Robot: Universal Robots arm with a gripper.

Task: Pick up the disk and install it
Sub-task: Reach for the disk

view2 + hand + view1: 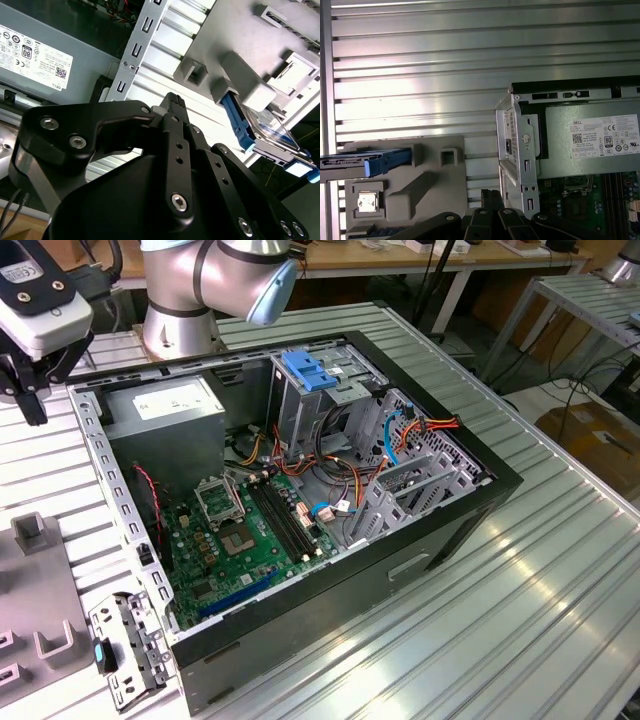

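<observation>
Black pincer pointing down, fingertips together, empty, silver arm bent

Robotics lab or workshop. Robot arm stands on a ribbed aluminium-profile table. An open desktop computer case lies on it, motherboard exposed, with a grey fixture tray beside it. Behind are workbenches, loose cables on the floor and a cardboard box.
</observation>
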